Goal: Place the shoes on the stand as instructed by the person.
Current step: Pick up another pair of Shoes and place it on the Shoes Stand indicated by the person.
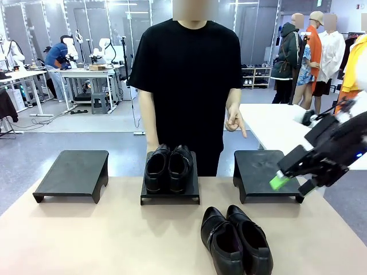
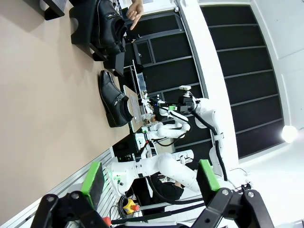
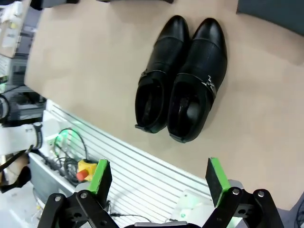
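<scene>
One pair (image 1: 168,168) sits on the middle stand (image 1: 170,197); second pair (image 1: 235,240) lies at the desk's (image 1: 86,235) near edge. Right gripper (image 1: 292,184) and left gripper (image 2: 149,173): fingers wide, holding nothing.

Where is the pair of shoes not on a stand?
Front view: loose pair on the table, right of centre, nearer the robot than the middle stand.
</scene>
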Available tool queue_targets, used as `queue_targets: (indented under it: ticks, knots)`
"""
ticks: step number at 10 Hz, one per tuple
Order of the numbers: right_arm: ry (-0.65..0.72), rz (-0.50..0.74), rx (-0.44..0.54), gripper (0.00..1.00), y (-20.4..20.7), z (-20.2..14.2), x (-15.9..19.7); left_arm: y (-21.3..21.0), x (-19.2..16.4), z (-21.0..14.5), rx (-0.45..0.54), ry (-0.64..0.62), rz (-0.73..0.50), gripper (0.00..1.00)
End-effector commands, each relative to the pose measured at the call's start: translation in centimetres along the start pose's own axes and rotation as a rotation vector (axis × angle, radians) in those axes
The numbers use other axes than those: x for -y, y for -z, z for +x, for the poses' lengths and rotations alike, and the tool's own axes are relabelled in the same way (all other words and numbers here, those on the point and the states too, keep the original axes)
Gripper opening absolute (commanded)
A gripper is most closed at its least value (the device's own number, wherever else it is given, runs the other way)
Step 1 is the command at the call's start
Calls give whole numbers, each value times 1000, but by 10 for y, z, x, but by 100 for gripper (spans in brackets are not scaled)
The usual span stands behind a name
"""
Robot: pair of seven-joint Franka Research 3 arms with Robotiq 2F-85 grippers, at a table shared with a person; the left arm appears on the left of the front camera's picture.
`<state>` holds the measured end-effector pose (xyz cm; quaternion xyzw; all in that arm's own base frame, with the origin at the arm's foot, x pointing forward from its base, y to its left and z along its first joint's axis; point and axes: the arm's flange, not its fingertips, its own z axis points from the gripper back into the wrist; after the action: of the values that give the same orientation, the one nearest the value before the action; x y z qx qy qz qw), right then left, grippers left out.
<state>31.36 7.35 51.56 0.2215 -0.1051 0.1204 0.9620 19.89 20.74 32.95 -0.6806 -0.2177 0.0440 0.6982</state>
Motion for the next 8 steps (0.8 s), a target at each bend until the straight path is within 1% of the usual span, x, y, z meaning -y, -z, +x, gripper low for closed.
queue_targets:
  ticks: [1,3,4,5,8]
  knots:
    - [55,-117,-9,100,30,7,-14,-1,1,0,3,9,-11,100]
    - [65,-140,-28,100,60,13,-30,-1,1,0,3,9,-11,100]
    - [71,-175,-27,100,73,17,-33,-1,1,0,3,9,-11,100]
    - [81,-186,-46,100,87,20,-34,-1,1,0,3,9,-11,100]
    - [94,-244,-73,100,126,17,-38,-1,1,0,3,9,-11,100]
